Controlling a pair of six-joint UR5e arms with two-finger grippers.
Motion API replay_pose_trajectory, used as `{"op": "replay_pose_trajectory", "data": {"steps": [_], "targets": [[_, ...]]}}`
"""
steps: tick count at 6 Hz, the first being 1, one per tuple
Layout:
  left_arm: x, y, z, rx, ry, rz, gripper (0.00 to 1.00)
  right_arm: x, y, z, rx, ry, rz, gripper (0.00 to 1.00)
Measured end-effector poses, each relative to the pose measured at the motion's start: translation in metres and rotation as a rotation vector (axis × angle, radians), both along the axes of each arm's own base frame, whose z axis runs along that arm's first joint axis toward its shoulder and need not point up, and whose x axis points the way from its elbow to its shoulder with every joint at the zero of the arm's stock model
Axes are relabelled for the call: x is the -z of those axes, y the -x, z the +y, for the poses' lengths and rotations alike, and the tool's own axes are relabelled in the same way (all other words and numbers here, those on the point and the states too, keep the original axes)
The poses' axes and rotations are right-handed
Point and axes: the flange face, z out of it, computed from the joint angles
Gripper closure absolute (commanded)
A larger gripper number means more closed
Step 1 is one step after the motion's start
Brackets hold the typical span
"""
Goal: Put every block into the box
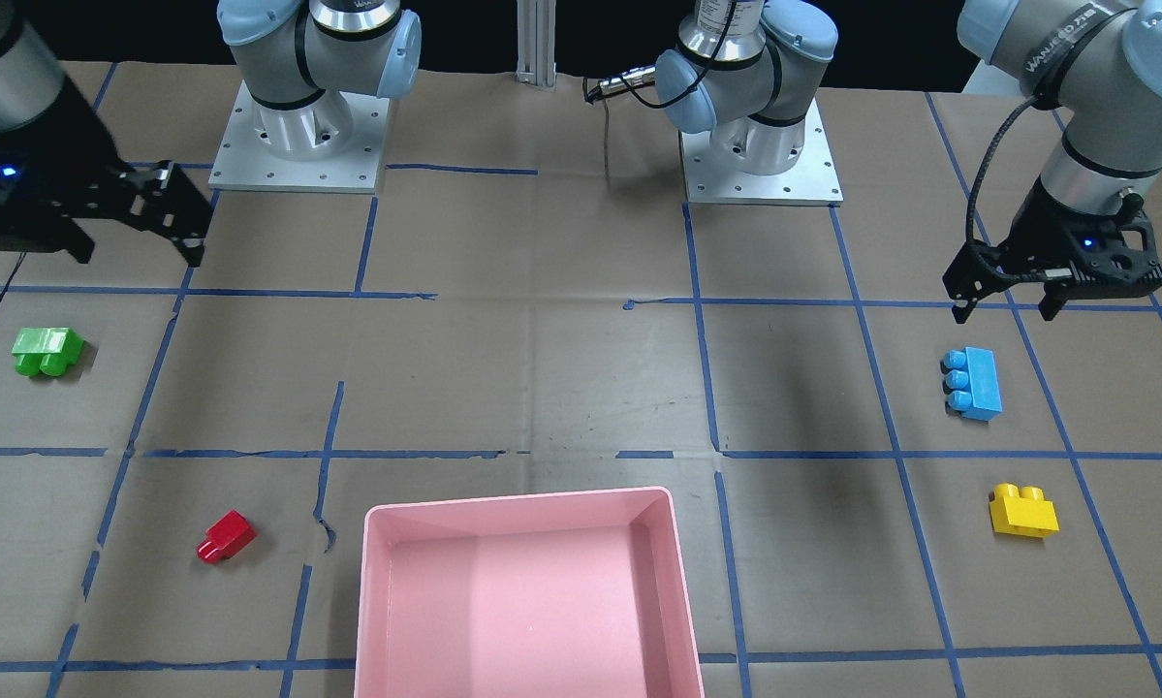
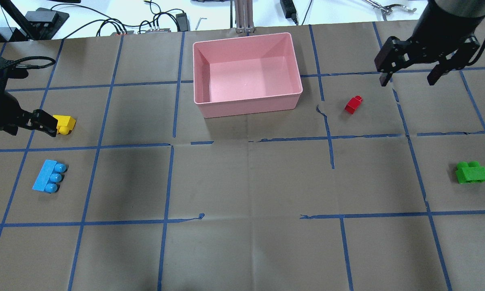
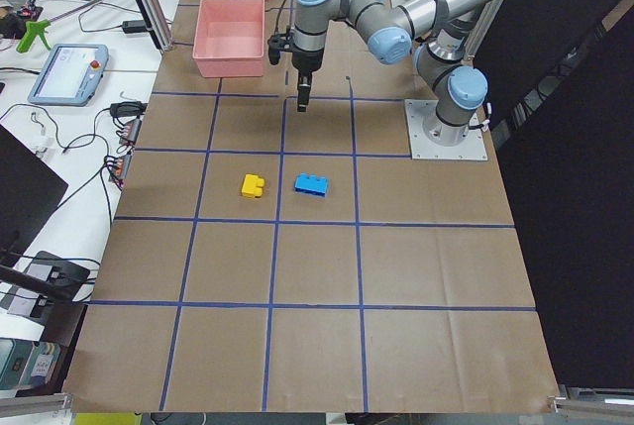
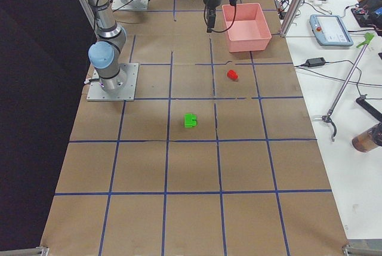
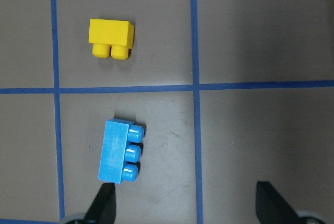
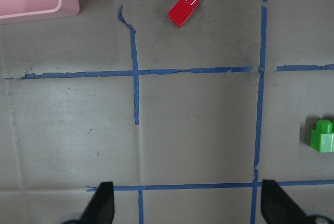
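All the blocks lie on the table, outside the pink box (image 2: 246,106), which is empty. The yellow block (image 2: 65,123) and light blue block (image 2: 49,177) lie at the robot's left. My left gripper (image 1: 1002,312) hovers above them, open and empty; in the left wrist view the blue block (image 5: 119,151) lies by one fingertip (image 5: 106,203) and the yellow block (image 5: 110,36) beyond. The red block (image 2: 353,104) and green block (image 2: 471,173) lie at the right. My right gripper (image 2: 408,82) hangs high, open and empty, with the red block (image 6: 181,9) a short way ahead.
Brown paper with a blue tape grid covers the table (image 2: 242,182). Both arm bases (image 1: 299,136) stand at the robot's edge. Cables and tools lie on the white bench (image 2: 145,16) beyond the box. A box corner shows in the right wrist view (image 6: 36,4).
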Motion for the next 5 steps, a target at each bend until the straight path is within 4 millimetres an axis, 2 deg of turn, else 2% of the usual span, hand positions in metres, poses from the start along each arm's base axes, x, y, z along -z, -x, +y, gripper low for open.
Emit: {"op": "replay_pose_trajectory", "data": {"steps": [2,3,4,5], "targets": [[0.051,-0.072,-0.011,0.004,-0.022,0.064,0.01,0.004,0.11,0.008,-0.026,-0.022,0.01,0.0],[0.077,-0.102,-0.011,0.041,-0.015,0.111,0.01,0.01,0.152,0.016,-0.047,-0.034,0.002,0.0],[0.096,-0.117,-0.012,0.065,-0.013,0.131,0.01,0.023,0.184,0.026,-0.053,-0.054,-0.015,0.0],[0.111,-0.121,-0.011,0.074,-0.021,0.15,0.01,0.042,0.209,0.036,-0.045,-0.071,-0.035,0.0]]}}
